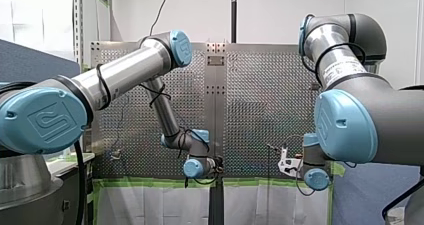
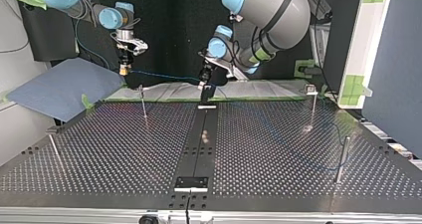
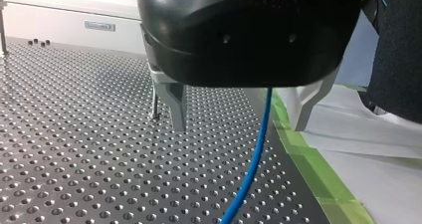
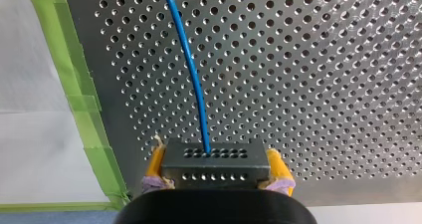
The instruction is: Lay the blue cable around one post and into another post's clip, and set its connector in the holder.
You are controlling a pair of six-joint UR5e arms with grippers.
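My right gripper (image 4: 215,176) has yellow pads and is shut on the black connector (image 4: 214,163). The blue cable (image 4: 191,69) runs from the connector ahead over the perforated table. In the top view my right gripper (image 2: 123,67) hangs above the table's far edge, at the left. From it the blue cable (image 2: 164,76) stretches across to my left gripper (image 2: 204,79), near the middle. My left gripper (image 3: 241,117) is open, and the cable (image 3: 254,159) hangs down between its metal fingers (image 3: 174,102) without being pinched. A thin post (image 3: 155,107) stands just beyond one finger.
Thin posts stand on the table: one at the top view's far left (image 2: 143,103), one far right (image 2: 313,107), one near right (image 2: 342,157), one near left (image 2: 54,152). Black holders (image 2: 191,182) sit on the centre strip. Green tape (image 4: 74,84) and white sheeting line the far edge.
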